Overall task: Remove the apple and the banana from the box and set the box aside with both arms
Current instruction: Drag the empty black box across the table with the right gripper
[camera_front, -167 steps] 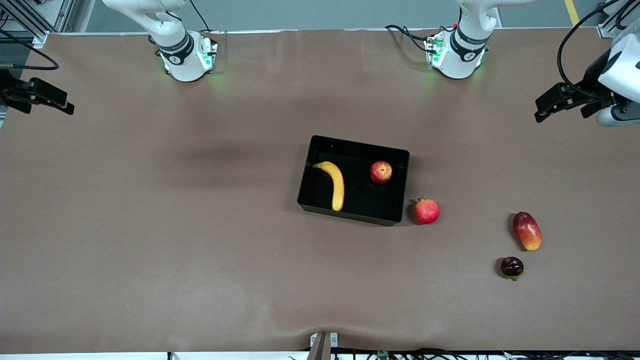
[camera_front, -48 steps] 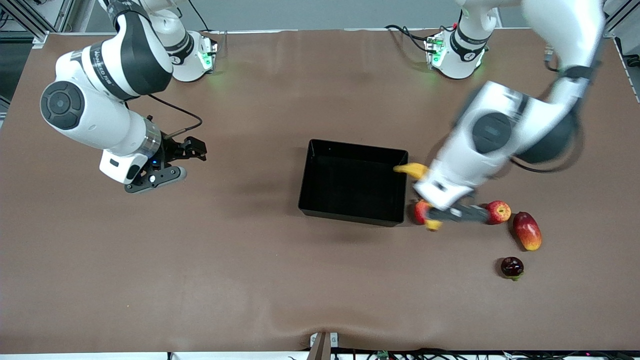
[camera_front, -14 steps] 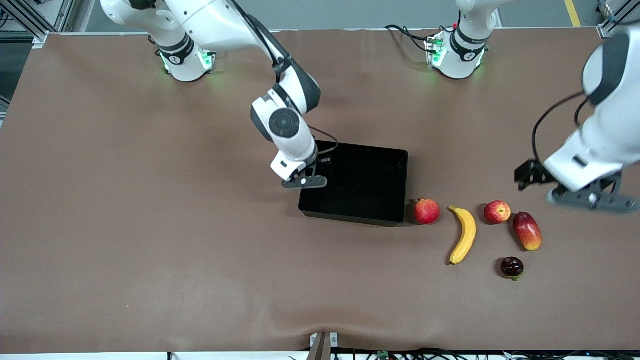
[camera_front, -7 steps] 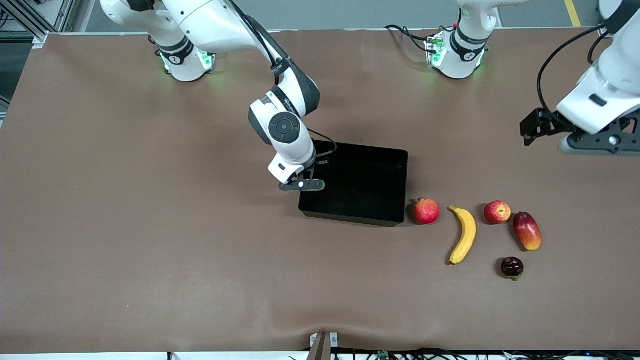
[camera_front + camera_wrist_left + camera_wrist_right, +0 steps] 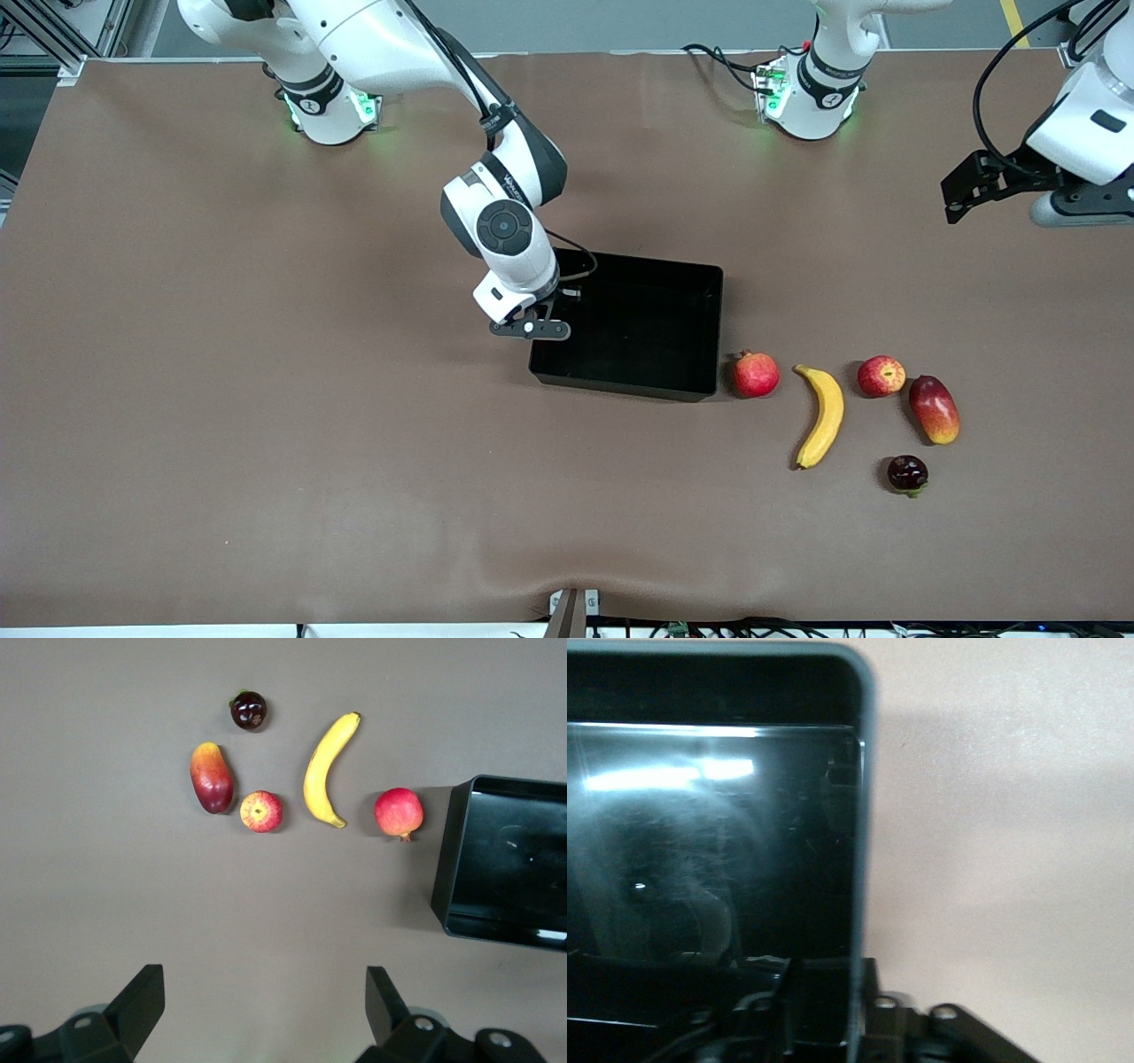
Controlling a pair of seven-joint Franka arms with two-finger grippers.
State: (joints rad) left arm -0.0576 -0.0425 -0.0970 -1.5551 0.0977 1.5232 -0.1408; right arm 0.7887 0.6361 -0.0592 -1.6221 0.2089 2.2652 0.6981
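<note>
Right gripper (image 5: 551,312) fingers are closing on the box (image 5: 651,332) wall at its right-arm end; box sits mid-tabletop. Left gripper (image 5: 979,188), fingers spread and empty, has pulled up over the tabletop's left-arm edge. Banana (image 5: 824,415) and apple (image 5: 881,376) already lie out on the tabletop near the box, so only moving it aside remains.

Your front camera looks down high across the table (image 5: 266,443). Left wrist view looks down from well above; right wrist view sits close on the box (image 5: 864,815), which all three share.
</note>
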